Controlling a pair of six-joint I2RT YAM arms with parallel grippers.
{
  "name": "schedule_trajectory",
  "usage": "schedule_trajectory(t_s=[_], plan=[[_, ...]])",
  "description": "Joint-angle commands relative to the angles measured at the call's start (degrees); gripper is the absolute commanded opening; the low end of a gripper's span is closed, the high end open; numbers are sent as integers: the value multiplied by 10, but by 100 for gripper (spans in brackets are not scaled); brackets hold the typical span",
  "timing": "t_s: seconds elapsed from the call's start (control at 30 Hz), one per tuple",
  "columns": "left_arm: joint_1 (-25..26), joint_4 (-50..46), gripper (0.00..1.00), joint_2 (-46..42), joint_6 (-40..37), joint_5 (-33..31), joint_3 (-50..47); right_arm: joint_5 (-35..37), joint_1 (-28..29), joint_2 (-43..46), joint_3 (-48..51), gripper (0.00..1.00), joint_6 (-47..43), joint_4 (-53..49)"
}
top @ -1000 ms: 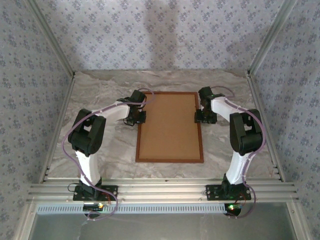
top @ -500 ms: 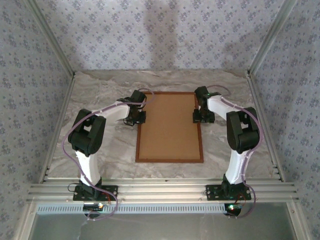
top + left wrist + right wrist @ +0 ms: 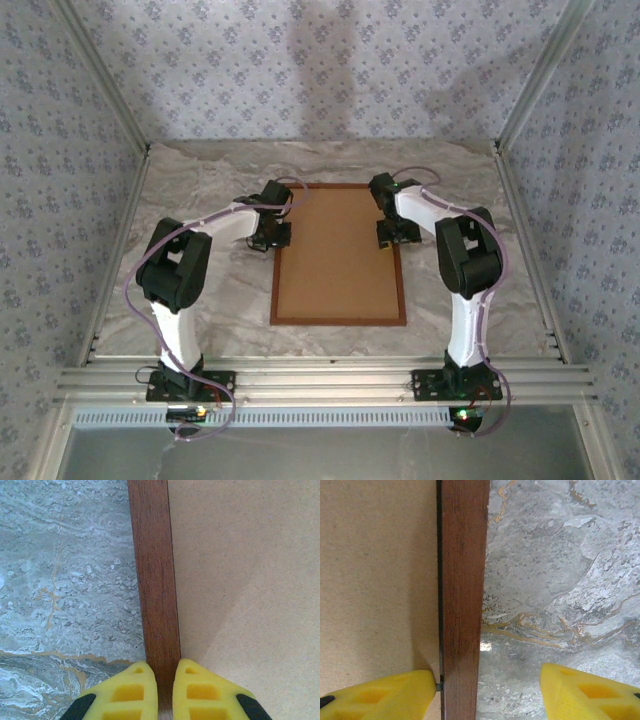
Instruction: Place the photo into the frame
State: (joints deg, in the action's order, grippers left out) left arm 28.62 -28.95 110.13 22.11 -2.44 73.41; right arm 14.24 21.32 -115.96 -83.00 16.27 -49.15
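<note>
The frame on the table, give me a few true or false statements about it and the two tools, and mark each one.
1. The frame lies flat on the marble table, brown backing board facing up. True.
2. The right tool is pinched shut. False: its fingers stand wide apart, one over the board and one over the table, with the frame's right rail between them.
3. The left tool has its fingers close together over the left rail. True.
4. Both tools are at the frame's near end. False: both are along its far half.

Top camera looks down from behind; wrist cameras face down, close on opposite frame [image 3: 338, 321] edges.
</note>
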Motion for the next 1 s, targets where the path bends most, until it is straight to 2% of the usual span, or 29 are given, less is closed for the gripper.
schedule_trajectory(t_s=[0.0, 0.23, 0.53, 0.7, 0.97], plan=[[8, -51, 0, 15, -8, 8, -6, -91, 27, -45, 5, 64, 4, -6], [8, -53, 0, 13, -9, 6, -5, -102, 18, -31, 3, 65, 6, 1], [8, -58, 0, 11, -11, -8, -4, -43, -20, 84, 5, 65, -10, -20], [8, -59, 0, 8, -11, -12, -5, -50, -50, 158, 46, 65, -3, -14], [8, -58, 0, 9, -10, -11, -4, -112, -72, 240, 158, 65, 19, 6]])
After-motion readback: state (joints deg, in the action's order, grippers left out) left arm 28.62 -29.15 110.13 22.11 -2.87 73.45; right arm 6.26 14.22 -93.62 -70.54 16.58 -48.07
